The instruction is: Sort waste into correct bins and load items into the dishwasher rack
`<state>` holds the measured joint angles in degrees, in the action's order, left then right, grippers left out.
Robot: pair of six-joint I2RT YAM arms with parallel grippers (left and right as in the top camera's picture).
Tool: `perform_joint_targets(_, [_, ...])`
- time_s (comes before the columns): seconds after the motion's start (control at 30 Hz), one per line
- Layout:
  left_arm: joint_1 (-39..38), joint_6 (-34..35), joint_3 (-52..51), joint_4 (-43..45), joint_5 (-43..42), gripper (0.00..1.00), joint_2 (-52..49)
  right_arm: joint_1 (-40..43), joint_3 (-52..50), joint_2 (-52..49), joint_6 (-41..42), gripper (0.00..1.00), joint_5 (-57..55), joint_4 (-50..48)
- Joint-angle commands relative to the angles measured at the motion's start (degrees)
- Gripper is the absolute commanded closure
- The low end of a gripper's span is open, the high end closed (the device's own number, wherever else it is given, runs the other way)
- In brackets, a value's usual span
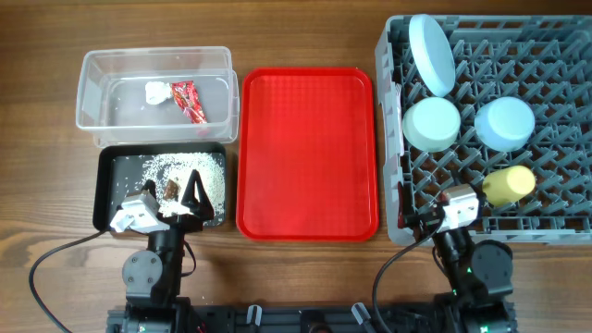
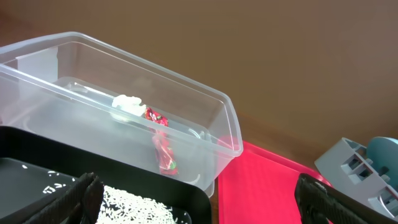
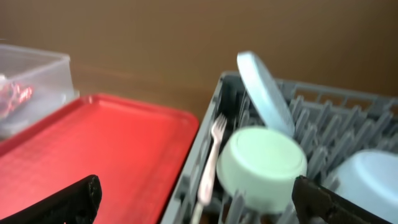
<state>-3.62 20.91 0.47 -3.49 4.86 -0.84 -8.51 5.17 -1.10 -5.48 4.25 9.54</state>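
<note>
Left gripper (image 2: pixel 199 200): wide, empty, tips in view.
Right gripper (image 3: pixel 199 202): wide, empty.
Fork (image 3: pixel 210 163): dishwasher rack's (image 3: pixel 348 92) left edge, blurred, handle end cut off.

Clear tub (image 2: pixel 62 115) holds tissue (image 2: pixel 129 104) — red wrapper (image 2: pixel 161 146).

The left gripper (image 2: pixel 198 183) stands wide open (holding nothing). The right gripper (image 3: pixel 194 186) gapes too. Both arms sit folded low.

Table (image 1: pixel 305 37) of matt brown wood grain; far-left tub (image 1: pixel 88 92) clear glossy plastic; near-left black tray (image 1: pixel 104 185) glossy plastic; red serving tray (image 1: pixel 305 148) fine-textured plastic; right rack (image 1: pixel 555 55) matt grey plastic; wrapper (image 1: pixel 188 102) shiny film; tissue (image 1: pixel 155 92) crumpled white paper.
</note>
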Motion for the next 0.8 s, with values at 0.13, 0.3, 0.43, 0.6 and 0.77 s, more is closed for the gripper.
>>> perform_joint_targets(0.13, [0.5, 0.5, -0.2, -0.2, 0.2, 0.00, 0.3, 0.3, -4.9, 0.9, -0.5, 0.00, -0.3, -9.9])
perform_joint_targets(0.3, [0.5, 0.5, -0.2, -0.2, 0.2, 0.00, 0.3, 0.3, -4.9, 0.9, -0.5, 0.00, -0.3, -9.7])
perform_joint_targets(0.43, [0.5, 0.5, -0.1, -0.2, 0.2, 0.00, 0.3, 0.3, -4.9, 0.8, -0.5, 0.00, -0.3, -9.7])
perform_joint_targets(0.6, [0.5, 0.5, -0.1, -0.2, 0.2, 0.00, 0.3, 0.3, -4.9, 0.8, -0.5, 0.00, -0.3, -9.7])
perform_joint_targets(0.77, [0.5, 0.5, -0.1, -0.2, 0.2, 0.00, 0.3, 0.3, -4.9, 0.8, -0.5, 0.00, -0.3, -9.7])
